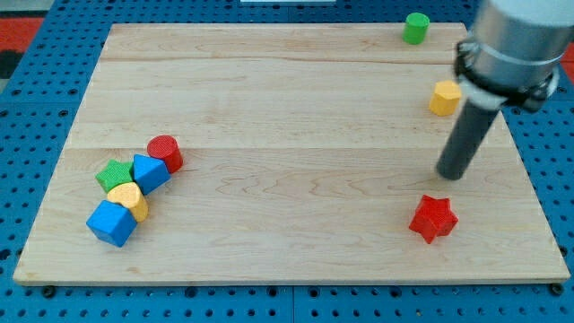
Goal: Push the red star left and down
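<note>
The red star (433,218) lies on the wooden board (287,117) at the view's lower right. My tip (451,174) is just above the star and slightly to its right, a short gap away and not touching it. The dark rod rises from the tip toward the view's upper right, under the grey arm body.
A yellow block (444,97) sits left of the rod at the view's upper right. A green cylinder (415,28) stands at the top edge. At the lower left is a cluster: red cylinder (166,152), blue block (149,172), green star (114,174), yellow block (129,199), blue cube (111,222).
</note>
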`<action>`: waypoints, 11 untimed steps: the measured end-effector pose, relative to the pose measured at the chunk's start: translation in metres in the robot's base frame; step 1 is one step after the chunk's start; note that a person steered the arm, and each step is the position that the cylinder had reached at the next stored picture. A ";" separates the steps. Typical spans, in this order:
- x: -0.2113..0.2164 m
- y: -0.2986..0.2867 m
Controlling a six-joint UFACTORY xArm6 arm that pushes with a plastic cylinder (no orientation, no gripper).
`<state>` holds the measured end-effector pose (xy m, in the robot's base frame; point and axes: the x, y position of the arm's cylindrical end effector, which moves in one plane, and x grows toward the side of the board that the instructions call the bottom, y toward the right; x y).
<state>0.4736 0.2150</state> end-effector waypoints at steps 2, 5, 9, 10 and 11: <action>0.099 0.050; 0.094 -0.052; 0.046 -0.108; 0.025 -0.125; 0.022 -0.161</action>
